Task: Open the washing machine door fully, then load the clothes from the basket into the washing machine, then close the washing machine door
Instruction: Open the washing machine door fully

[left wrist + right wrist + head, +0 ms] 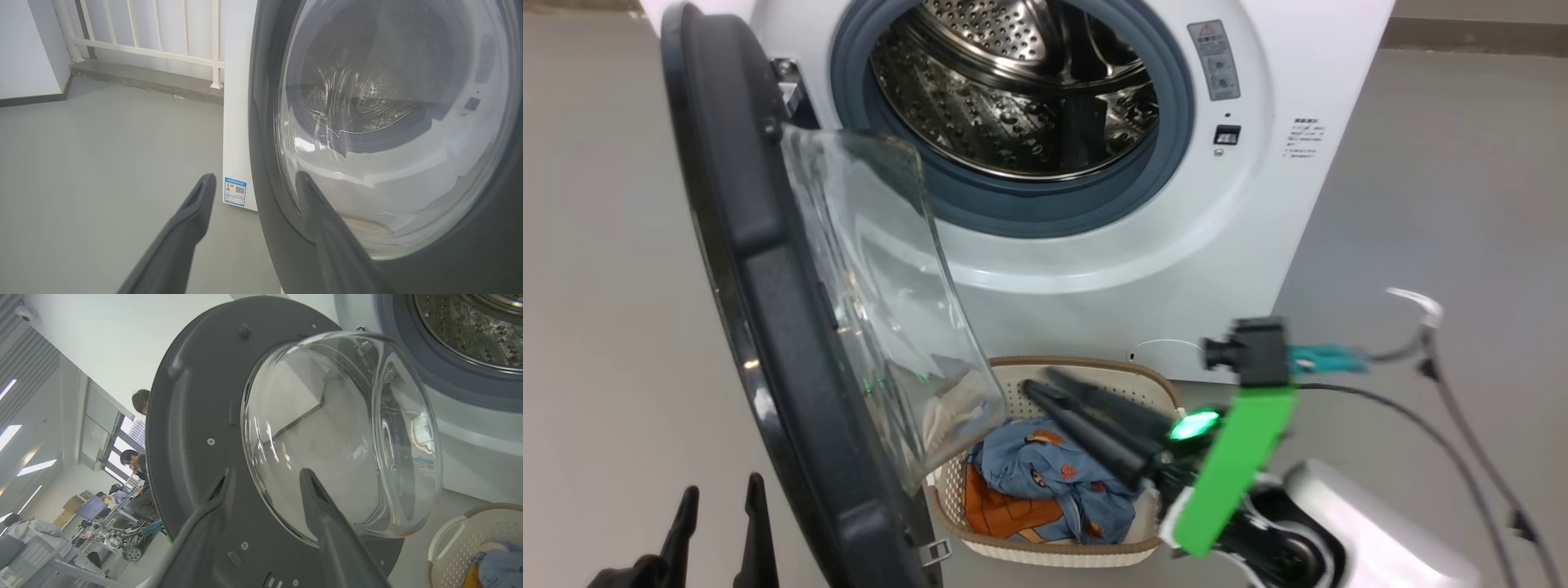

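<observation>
Spread wide and empty, the left gripper point(723, 488) stands nearest, at the near left. Beyond, the white washing machine point(1307, 204) shows its steel drum point(1013, 98); the washing machine door point(768, 327) hangs open to the left (its glass bowl point(882, 286) bulging rightward). Before the machine sits the basket point(1054, 557) holding the clothes point(1029, 478). Above it hovers the right gripper point(1039, 382), fingers partly parted, gripping nothing.
</observation>
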Motion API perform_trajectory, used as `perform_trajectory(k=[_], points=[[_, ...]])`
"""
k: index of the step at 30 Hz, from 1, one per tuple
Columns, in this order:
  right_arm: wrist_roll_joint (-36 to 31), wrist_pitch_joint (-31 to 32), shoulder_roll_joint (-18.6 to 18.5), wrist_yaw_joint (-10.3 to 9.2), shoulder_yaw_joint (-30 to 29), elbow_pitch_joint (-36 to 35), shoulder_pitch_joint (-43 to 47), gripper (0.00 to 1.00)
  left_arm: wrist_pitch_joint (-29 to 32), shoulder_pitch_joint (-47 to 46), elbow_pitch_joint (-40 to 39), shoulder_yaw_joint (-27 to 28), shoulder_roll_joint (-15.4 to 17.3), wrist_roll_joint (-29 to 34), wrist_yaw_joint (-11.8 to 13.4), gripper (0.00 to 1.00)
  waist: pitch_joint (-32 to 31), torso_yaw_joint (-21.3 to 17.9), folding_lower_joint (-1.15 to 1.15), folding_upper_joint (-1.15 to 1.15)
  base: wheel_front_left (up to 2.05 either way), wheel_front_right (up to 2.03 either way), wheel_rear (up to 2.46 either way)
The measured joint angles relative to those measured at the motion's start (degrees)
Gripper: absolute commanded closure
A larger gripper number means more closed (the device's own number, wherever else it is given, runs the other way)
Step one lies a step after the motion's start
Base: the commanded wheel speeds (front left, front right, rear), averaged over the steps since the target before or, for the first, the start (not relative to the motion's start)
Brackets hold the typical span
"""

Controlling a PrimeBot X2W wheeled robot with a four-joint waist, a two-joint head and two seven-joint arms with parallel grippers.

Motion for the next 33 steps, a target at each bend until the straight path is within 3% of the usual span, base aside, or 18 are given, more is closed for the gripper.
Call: perform_trajectory(k=[6,11,17,23,33], points=[[-8.5,-17.3,-7.8,0.01,3.1,3.2,0.2,0.0,0.0,0.8,0.1,-0.1,0.0,0.3,0.5,0.0,-0.9,-0.8,0.0,0.0,0.0,0.0,0.0],[-15.1,-20.2,-11.0,0.02,0.0,7.4,4.1,0.0,0.0,1.2,0.0,0.3,0.0,0.5,0.5,0.0,-1.6,-1.4,0.0,0.0,0.0,0.0,0.0],[-27.0,-20.3,-8.1,0.02,-17.4,7.0,15.1,0.0,0.0,2.3,-0.1,1.1,0.1,0.6,0.5,0.0,-2.2,-2.4,0.0,0.0,0.0,0.0,0.0],[-34.0,-20.3,-4.3,0.02,-25.3,6.2,23.2,0.0,0.0,2.5,-0.2,1.3,0.1,0.6,0.5,0.0,-2.4,-2.6,0.0,0.0,0.0,0.0,0.0],[-51.5,-20.3,3.4,0.02,-40.6,2.2,33.1,0.0,0.0,3.2,-0.5,1.3,0.2,0.6,0.5,0.0,-3.1,-3.0,0.0,0.0,0.0,0.0,0.0]])
